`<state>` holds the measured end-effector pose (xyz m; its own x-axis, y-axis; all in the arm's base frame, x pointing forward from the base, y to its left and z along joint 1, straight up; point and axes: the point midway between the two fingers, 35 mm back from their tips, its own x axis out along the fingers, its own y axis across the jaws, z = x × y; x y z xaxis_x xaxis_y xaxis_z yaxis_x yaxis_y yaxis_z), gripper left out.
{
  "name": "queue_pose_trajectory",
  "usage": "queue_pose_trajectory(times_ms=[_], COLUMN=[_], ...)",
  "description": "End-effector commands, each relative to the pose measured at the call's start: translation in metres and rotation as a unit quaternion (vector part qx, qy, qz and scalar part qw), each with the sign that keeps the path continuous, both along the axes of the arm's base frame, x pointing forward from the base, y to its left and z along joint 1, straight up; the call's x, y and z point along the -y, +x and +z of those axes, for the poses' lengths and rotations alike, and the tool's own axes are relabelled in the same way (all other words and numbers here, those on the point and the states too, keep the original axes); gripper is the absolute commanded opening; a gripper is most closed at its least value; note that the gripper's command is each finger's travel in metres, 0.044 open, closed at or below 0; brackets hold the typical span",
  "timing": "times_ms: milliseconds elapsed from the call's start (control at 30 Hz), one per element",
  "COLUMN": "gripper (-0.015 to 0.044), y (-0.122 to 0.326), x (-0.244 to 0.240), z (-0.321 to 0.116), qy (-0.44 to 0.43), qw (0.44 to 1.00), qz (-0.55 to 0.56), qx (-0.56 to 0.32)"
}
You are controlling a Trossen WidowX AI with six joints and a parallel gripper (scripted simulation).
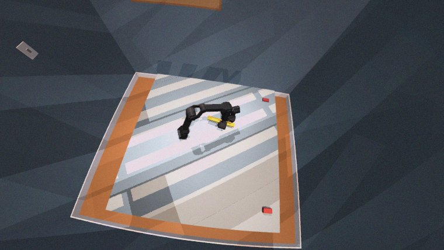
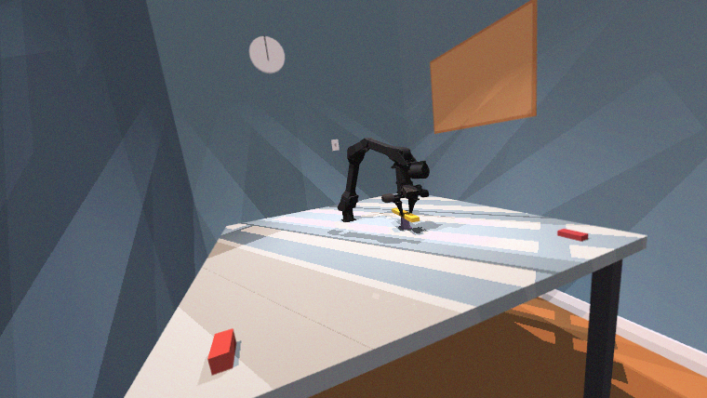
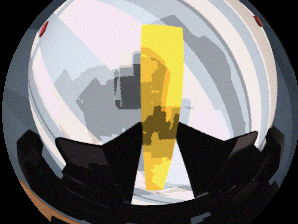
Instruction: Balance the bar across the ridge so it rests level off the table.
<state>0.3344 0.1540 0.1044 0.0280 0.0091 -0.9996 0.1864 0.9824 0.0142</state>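
The yellow bar (image 1: 212, 119) (image 2: 413, 217) (image 3: 162, 40) is off the table and looks about level. My gripper (image 2: 406, 213) (image 3: 159, 126) points down and is shut on the bar, with one finger on each long side; in the wrist view the bar sticks out beyond the fingers. The ridge shows as a small dark purple block (image 2: 405, 224) standing on the table under the bar. Whether the bar touches the ridge's top cannot be told. In the top view the arm and bar hide the ridge.
The table (image 1: 229, 198) (image 2: 306, 301) carries two red blocks, one (image 1: 267, 210) (image 2: 221, 351) near a front corner and one (image 1: 265, 100) (image 2: 572, 234) near another corner, both far from the bar. Striped shadows cross the table top.
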Motion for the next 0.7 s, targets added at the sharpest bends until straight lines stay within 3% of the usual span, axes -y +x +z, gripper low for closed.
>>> queue_pose_trajectory(times_ms=[0, 667], gripper=[0.0, 0.0], y=[0.0001, -0.0001], x=[-0.0006, -0.0005], z=[-0.0003, -0.002], qy=[0.002, 0.002], qw=[1.0, 1.0], qz=[0.0, 0.0], qx=[0.0, 0.0])
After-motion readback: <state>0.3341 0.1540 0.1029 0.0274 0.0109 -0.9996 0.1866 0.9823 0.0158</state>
